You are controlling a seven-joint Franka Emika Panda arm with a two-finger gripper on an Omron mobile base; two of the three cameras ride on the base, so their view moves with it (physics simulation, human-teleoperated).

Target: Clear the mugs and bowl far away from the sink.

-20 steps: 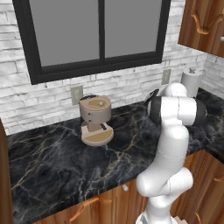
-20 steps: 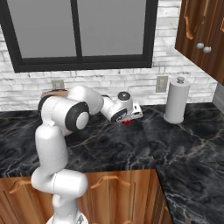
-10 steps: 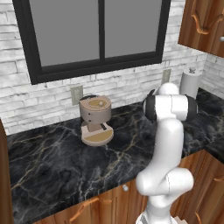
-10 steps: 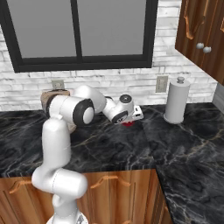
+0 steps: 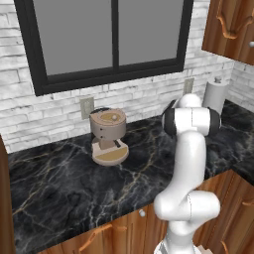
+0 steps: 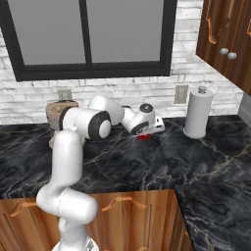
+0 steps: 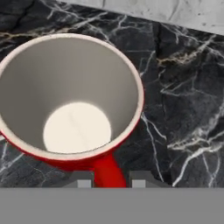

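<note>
Along the back of the dark marble surface (image 6: 122, 166) you have one red mug (image 7: 72, 109) standing upright, close to the white brick wall (image 6: 162, 95). Count one mug, one tan coffee machine (image 5: 107, 135), one paper towel roll (image 6: 197, 112), one window (image 5: 106, 37) and two wall outlets, one behind the coffee machine (image 5: 87, 107) and one beside the roll (image 6: 181, 93).

From the hand view you look straight down into the mug: pale inside, glossy red outside, its handle pointing toward the camera and running down between the two dark fingertips (image 7: 81, 179) of the end effector (image 7: 109, 180). The tips sit either side of the handle with a sliver of space showing, so you cannot tell whether they press on it or stand just off it.

From the right base view you see the end effector (image 6: 147, 133) low over the surface, between the coffee machine and the paper towel roll, with just a red sliver of the mug beneath it. The left base view gives you the coffee machine in full, and the arm's elbow covers the spot where the mug stands.
</note>
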